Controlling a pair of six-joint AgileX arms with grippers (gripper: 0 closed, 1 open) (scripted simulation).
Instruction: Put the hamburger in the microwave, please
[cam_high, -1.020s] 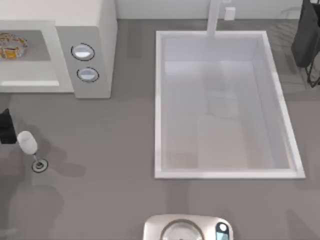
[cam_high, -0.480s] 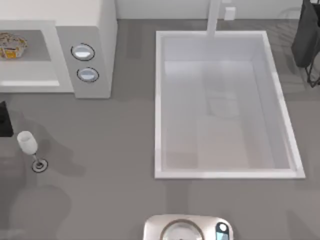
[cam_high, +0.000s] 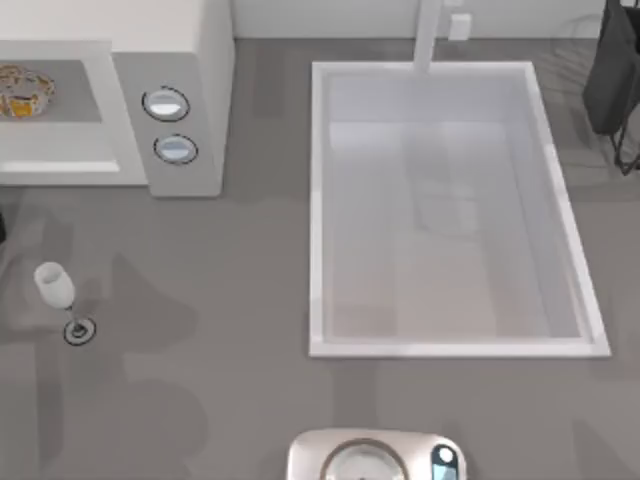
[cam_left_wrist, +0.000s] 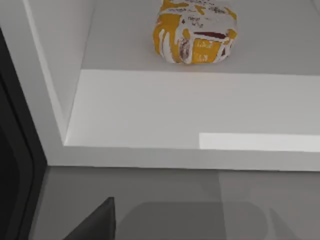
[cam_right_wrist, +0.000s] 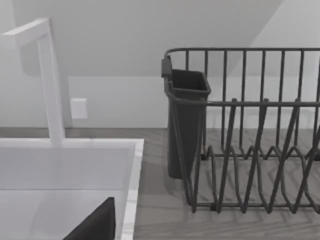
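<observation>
The hamburger (cam_high: 22, 91) is seen resting on the grey floor of the microwave (cam_high: 190, 60) cavity, at the top view's far left, so the placing is judged to be done and what is left is a clear retreat. From the left wrist view the hamburger (cam_left_wrist: 195, 31) lies ahead of the left end effector, deep inside the cavity beyond the white sill of the microwave (cam_left_wrist: 150, 110), well apart from it; nothing is held there, though whether its fingers are open or closed cannot be told. Being round, the bun offers no long axis to speak of. The left arm is judged the nearer of the two by far. The right arm is parked at the far right, its wrist view taking in the sink (cam_right_wrist: 65, 170), the faucet (cam_right_wrist: 50, 80) and the dish rack (cam_right_wrist: 240, 130); its finger state cannot be told either. On the grey surface (cam_high: 240, 300) a wine glass (cam_high: 58, 295) stands just in front of the microwave, near the left edge, and is judged the one thing a withdrawing arm could knock. A silver scale (cam_high: 375, 455) sits at the near edge, well apart.
</observation>
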